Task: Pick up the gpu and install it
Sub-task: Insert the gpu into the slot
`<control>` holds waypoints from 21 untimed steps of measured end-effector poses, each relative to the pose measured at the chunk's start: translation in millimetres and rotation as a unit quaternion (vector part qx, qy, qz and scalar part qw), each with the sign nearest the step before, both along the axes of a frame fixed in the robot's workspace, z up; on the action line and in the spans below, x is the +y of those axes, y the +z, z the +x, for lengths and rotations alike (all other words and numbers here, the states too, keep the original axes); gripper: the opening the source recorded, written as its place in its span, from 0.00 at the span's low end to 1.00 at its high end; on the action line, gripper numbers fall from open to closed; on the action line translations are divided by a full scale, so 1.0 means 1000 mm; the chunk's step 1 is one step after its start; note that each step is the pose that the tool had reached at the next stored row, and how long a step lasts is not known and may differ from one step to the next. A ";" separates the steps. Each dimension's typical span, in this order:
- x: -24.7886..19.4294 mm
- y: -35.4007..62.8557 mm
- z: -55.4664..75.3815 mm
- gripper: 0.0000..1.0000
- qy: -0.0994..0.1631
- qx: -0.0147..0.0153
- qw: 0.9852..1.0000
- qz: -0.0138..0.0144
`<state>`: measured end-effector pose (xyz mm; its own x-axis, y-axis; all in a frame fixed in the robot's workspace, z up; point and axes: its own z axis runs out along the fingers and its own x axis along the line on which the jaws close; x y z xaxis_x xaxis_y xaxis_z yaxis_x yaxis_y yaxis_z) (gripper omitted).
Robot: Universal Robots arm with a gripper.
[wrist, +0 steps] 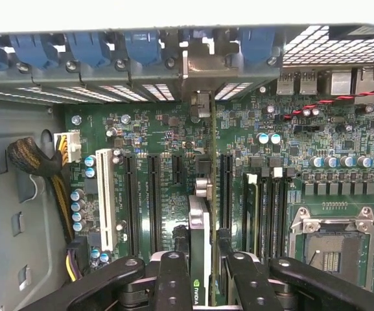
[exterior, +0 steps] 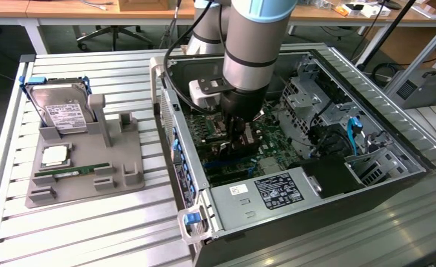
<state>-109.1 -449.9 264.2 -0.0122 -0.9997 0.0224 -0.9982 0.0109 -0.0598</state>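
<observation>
Tool (wrist: 201, 275) clamped on the gpu (wrist: 199, 240), held edge-on directly beneath it inside the open computer case (exterior: 366, 119) above the motherboard (wrist: 141, 129) slots; risk: slight tilt or offset from the slot could jam the card's edge connector.

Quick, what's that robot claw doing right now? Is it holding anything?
Gripper: closed on the gpu, holding it edge-on above the motherboard inside the computer case.
</observation>
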 end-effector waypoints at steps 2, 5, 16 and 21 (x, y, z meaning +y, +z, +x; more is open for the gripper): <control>0.0000 -0.0004 0.000 0.27 0.000 0.000 1.000 0.000; 0.0000 -0.0014 0.000 0.27 0.000 0.000 1.000 -0.001; 0.0000 -0.0034 0.002 0.27 0.001 0.000 1.000 -0.002; 0.0000 -0.0055 0.002 0.27 0.000 0.000 1.000 -0.002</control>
<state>-106.6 -449.9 258.7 -0.0113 -0.9996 0.0263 -0.9982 0.0097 -0.0594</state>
